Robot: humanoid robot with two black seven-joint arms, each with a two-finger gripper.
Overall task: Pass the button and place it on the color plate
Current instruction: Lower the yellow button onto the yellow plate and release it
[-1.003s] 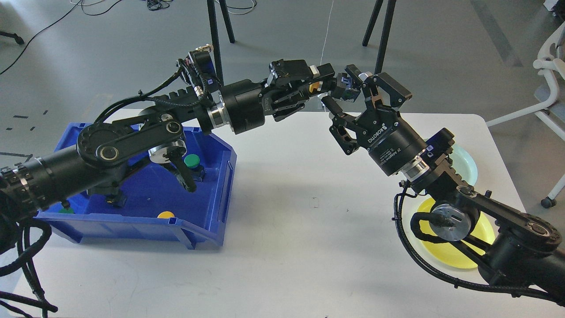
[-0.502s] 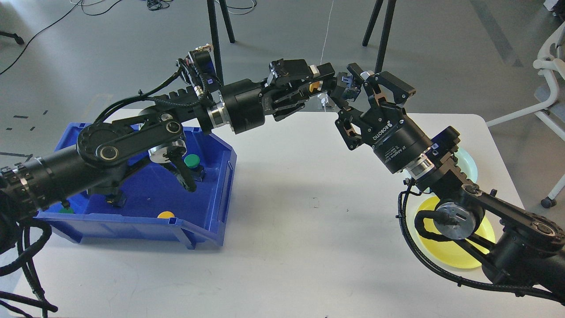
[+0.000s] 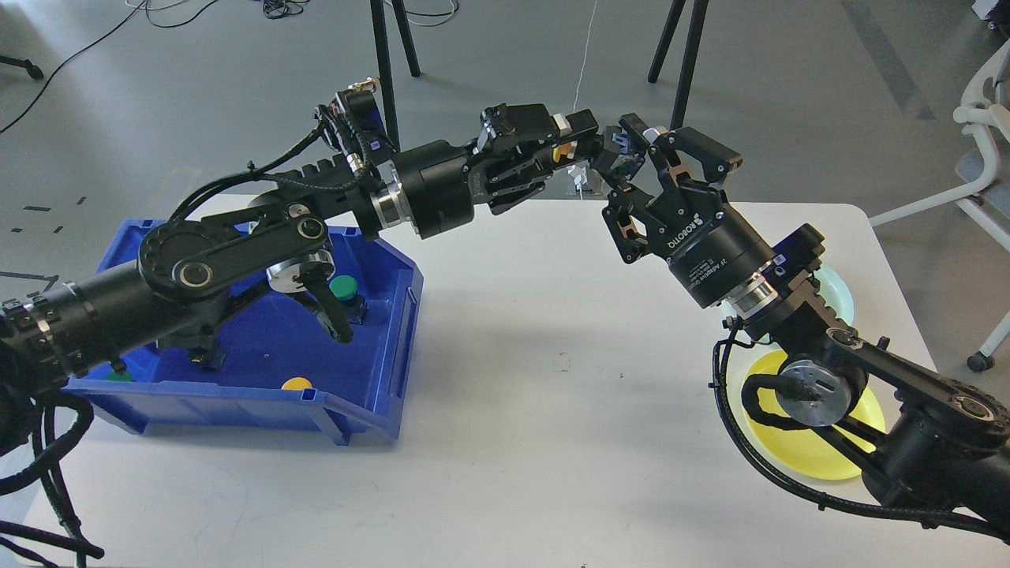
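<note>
White table (image 3: 536, 442): blue bin (image 3: 371, 410), yellow plate (image 3: 797, 450), pale plate (image 3: 841, 296)

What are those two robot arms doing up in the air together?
The left gripper is holding a little yellow button above the far side of the white table. The right gripper has just closed at the button's other end to take it. More buttons wait in the blue bin. A yellow plate and a pale blue plate lie under the right arm.
</note>
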